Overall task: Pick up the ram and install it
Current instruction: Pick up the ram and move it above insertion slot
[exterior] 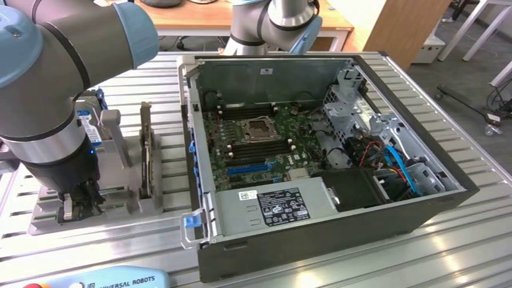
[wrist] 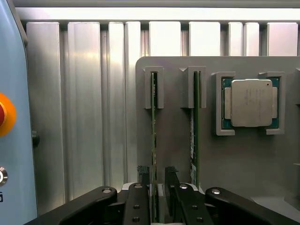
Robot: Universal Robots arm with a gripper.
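Light was bright and even, falling from above; a white band of glare crossed the ribbed table (wrist: 84,117) well beyond the gripper (wrist: 157,171); the slats shone in pale streaks; the grey holder (wrist: 178,154) beneath the gripper was flatly lit, with thin shadows beside its slots; the computer case (exterior: 320,246), away from the gripper, held deep shade inside.

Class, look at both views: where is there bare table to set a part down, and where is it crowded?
Bare slats lie between the pendant and the holder, and along the case on the exterior view's right. The holder is crowded: the ram between the open fingers, a second ram, the CPU.
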